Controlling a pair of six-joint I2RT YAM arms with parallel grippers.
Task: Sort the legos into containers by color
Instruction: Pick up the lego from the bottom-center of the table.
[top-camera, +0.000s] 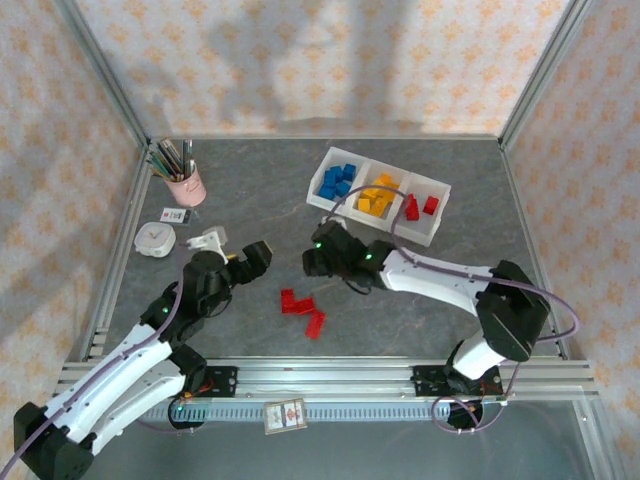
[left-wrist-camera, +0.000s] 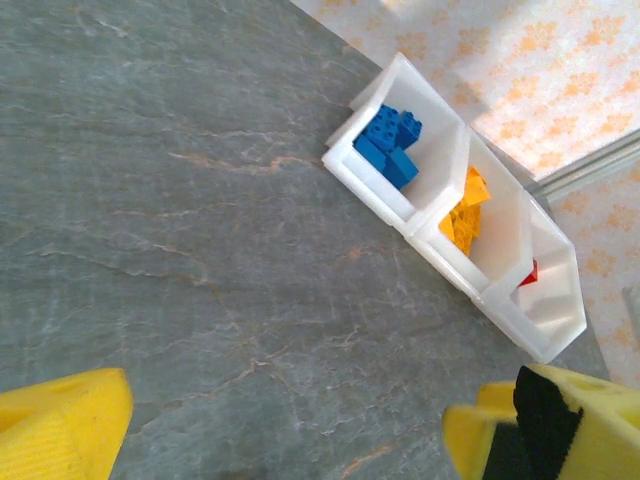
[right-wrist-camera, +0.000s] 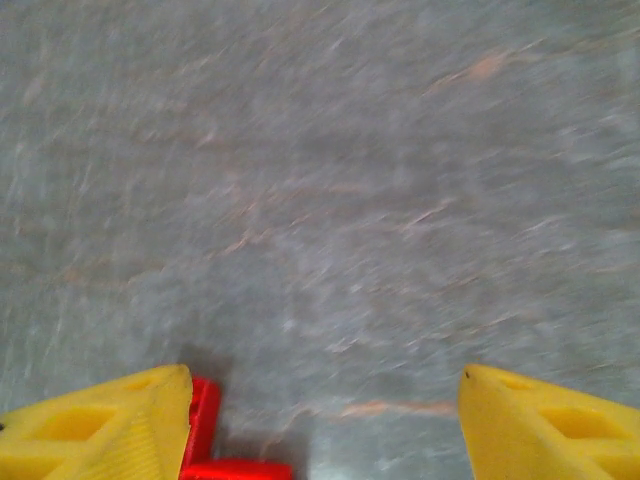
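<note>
The left hand (top-camera: 254, 257) hovers over the counter (top-camera: 250, 190) left of its middle, its yellow fingers (left-wrist-camera: 60, 425) spread wide with bare stone between them: open and empty. Just to its right, nearer the near edge, a small cluster of red legos (top-camera: 303, 311) lies loose, the only bricks I can see outside the tray. The right hand (top-camera: 314, 262) hangs just behind that cluster; its wrist view, though blurred, shows the jaws apart and gripping nothing, with a red brick (right-wrist-camera: 215, 440) just beside the inner face of one finger. Toward the far right corner the white tray (top-camera: 436, 222) holds blue bricks (top-camera: 338, 181) in its left compartment, yellow-orange bricks (top-camera: 378, 195) in the middle and a few red ones (top-camera: 420, 207) at the right end. Blue and yellow look sorted, so the step in hand seems to be fetching the reds; next the right hand would need to centre over a single brick, lower, close across its sides, and carry it to the right-end compartment
</note>
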